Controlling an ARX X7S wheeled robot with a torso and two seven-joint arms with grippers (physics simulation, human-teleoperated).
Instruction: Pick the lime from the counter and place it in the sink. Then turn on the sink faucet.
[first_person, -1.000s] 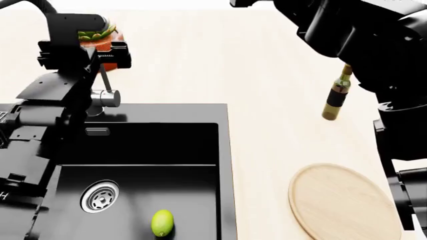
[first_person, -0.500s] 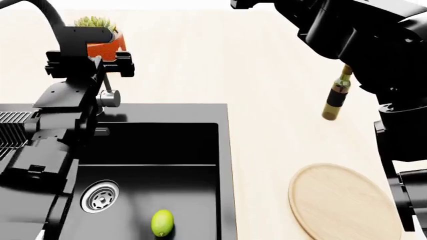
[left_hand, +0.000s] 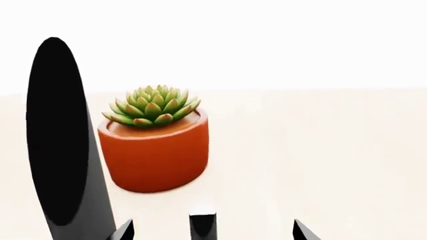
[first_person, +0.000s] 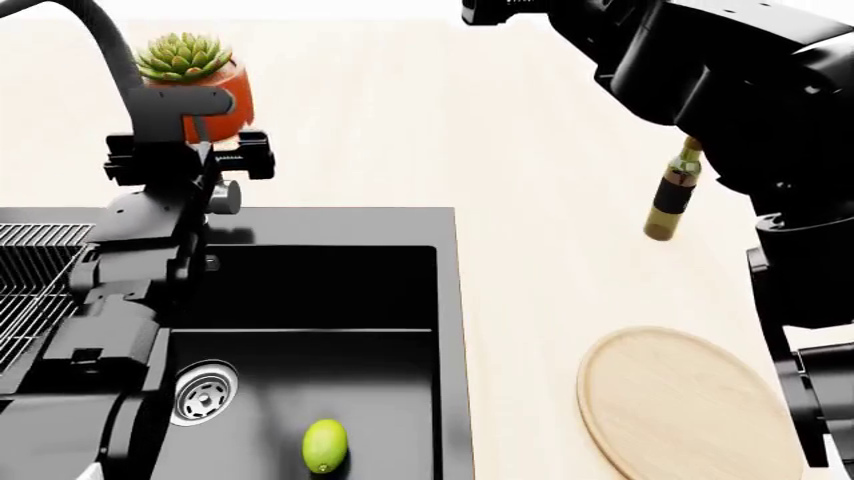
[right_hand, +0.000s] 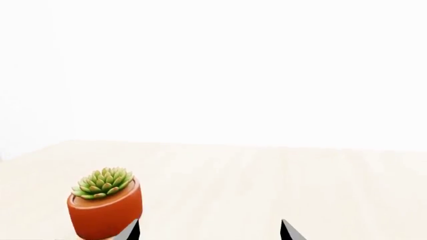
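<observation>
Pale counter (first_person: 534, 150), black sink (first_person: 320, 290) set in; lime (first_person: 324, 446) already in basin near drain. Left gripper (first_person: 191, 158) at sink faucet (first_person: 220, 195), jaws parted astride upright lever. Right gripper high, far, open

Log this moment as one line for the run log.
lime: in sink | left gripper: at faucet handle, grip unclear | right gripper: open, raised, empty | water: none visible
</observation>
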